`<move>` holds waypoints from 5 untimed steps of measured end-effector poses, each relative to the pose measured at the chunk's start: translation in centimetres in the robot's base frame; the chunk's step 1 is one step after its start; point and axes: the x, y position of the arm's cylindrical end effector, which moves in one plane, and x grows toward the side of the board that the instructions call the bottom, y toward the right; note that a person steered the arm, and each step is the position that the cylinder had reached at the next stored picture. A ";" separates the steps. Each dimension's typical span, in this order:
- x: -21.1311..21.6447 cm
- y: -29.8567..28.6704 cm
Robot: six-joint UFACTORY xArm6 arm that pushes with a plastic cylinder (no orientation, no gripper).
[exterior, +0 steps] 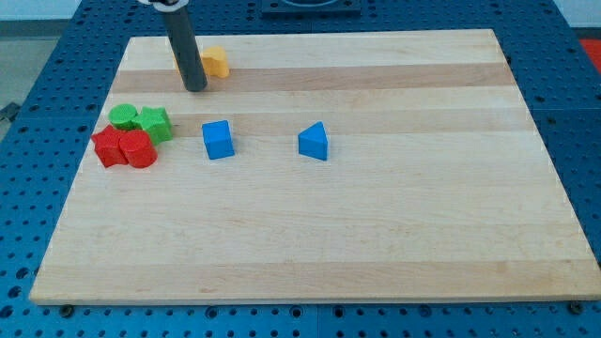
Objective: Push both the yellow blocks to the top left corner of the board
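A yellow block (pixel 216 62) lies near the board's top left, just right of my rod. A sliver of a second yellow block (pixel 178 67) shows at the rod's left edge; the rod hides most of it and its shape cannot be made out. My tip (pixel 195 88) rests on the board just below and between the two yellow blocks, close to both; I cannot tell if it touches them.
Two green blocks (pixel 141 119) and two red blocks (pixel 124 148) cluster at the left edge. A blue cube (pixel 218 140) and a blue triangular block (pixel 315 143) lie mid-board. The wooden board (pixel 376 235) sits on a blue perforated table.
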 end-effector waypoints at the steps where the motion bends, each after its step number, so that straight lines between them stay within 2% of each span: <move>1: 0.3 2.9; 2: -0.9 7.4; 3: -3.1 9.0; 5: -4.7 6.6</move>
